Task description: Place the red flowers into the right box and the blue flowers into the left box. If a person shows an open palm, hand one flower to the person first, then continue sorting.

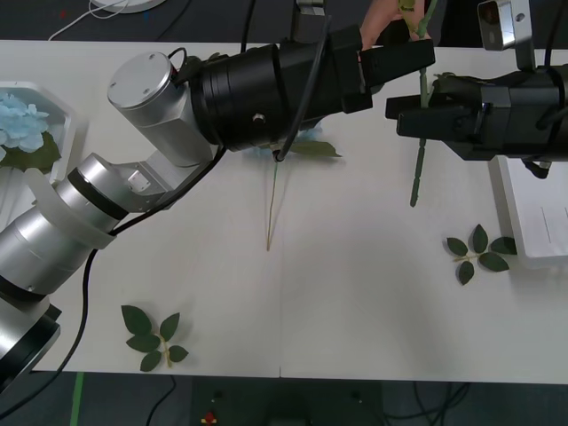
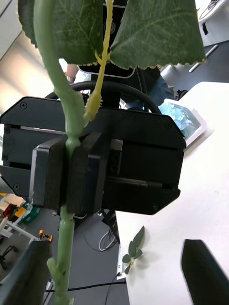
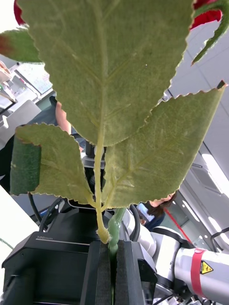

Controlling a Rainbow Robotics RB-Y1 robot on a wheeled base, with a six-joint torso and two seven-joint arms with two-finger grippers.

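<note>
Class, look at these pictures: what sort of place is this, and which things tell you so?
Probably a robotics lab or office workroom: a white table holding fake leaves, loose cables at its far edge, and other desks behind.

Both grippers are crowding the tabletop's [image 1: 355,311] far edge: the left gripper [image 1: 401,64] and right gripper [image 1: 413,118] are meeting there over a hanging rose stem [image 1: 417,169]. The near middle is lying open. Loose leaf sprigs [image 1: 153,337] are sitting by the near-left and right edges, and a thin stem [image 1: 272,209] is crossing the centre.
</note>
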